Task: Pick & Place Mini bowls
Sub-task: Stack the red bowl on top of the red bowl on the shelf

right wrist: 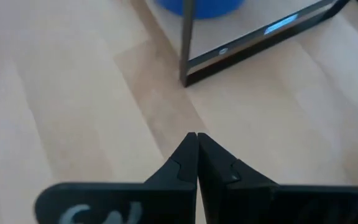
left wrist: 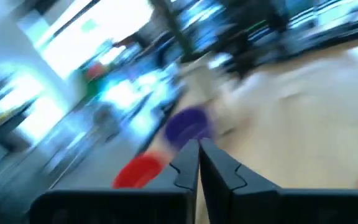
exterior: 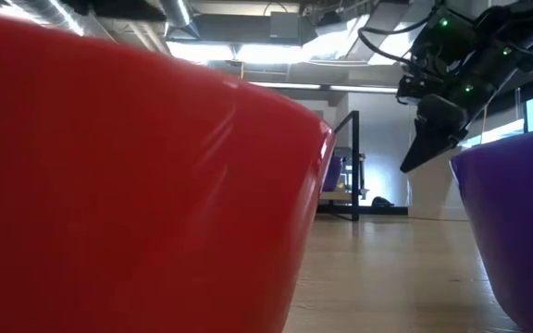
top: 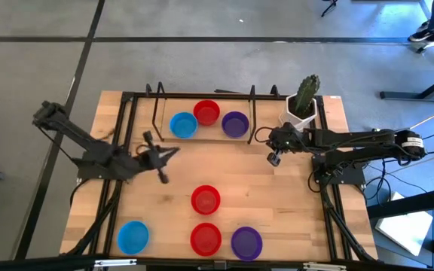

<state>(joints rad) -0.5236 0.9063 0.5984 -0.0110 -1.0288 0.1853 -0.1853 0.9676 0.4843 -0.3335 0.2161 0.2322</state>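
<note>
Three mini bowls sit inside a black frame at the table's far side: blue (top: 183, 125), red (top: 206, 112) and purple (top: 235, 124). Several more rest on their bases toward the near edge: red (top: 206, 199), red (top: 206, 239), purple (top: 246, 242) and blue (top: 132, 236). My left gripper (top: 175, 150) hovers left of centre, near the blue far bowl. It is shut and holds nothing (left wrist: 199, 144). My right gripper (top: 273, 158) hangs right of the purple far bowl. It slants down over bare wood, shut and holding nothing (right wrist: 196, 135).
The black frame (top: 138, 96) runs along the table's far and side edges, with upright posts (right wrist: 187, 43). A white pot with a cactus (top: 303, 102) stands at the far right. The low view is filled by the near red bowl (exterior: 137, 185) and the near purple bowl (exterior: 516, 213).
</note>
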